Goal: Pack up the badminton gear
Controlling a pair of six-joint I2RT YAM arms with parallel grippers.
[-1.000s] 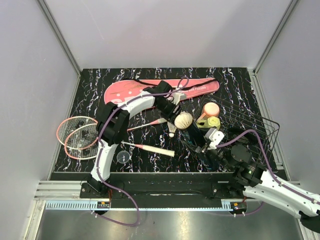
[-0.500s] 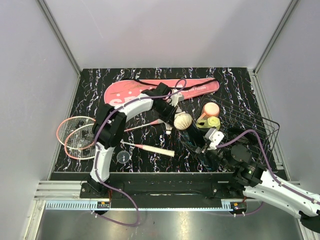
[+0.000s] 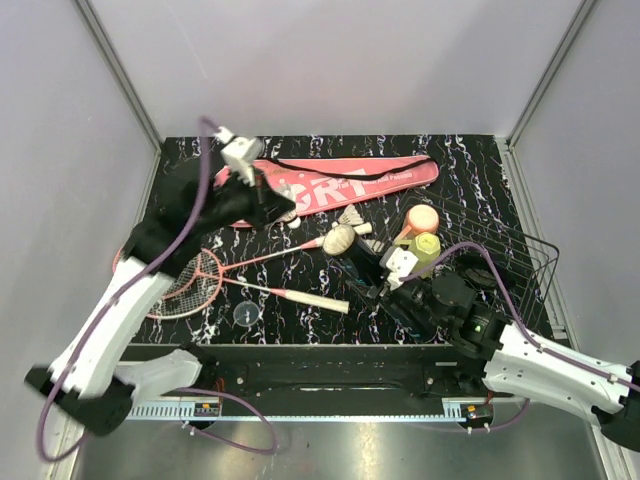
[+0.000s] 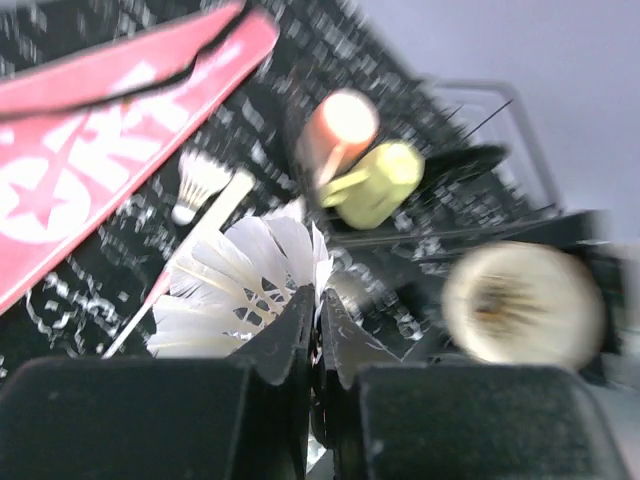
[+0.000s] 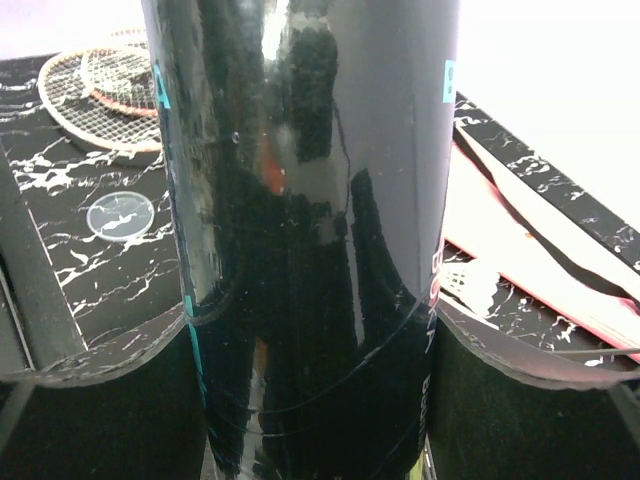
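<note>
Marbled table behind black tube (shuttlecock blurred)

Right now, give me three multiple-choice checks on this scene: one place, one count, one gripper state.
1. Where is the loose shuttlecock?
A) in the wire basket
B) beside a white racquet handle, near the pink cover
C) in the cup

2. How many racquets are in view?
A) one
B) three
C) two

3. What is the right gripper doing?
A) shut on the black tube
B) open and empty
C) shut on a racquet

Answers:
1 B: the left wrist view shows it lying next to the handle, just off the cover's edge.
2 C: the top view shows two overlapping heads and two separate shafts.
3 A: the right wrist view shows the tube filling the gap between the fingers.
</note>
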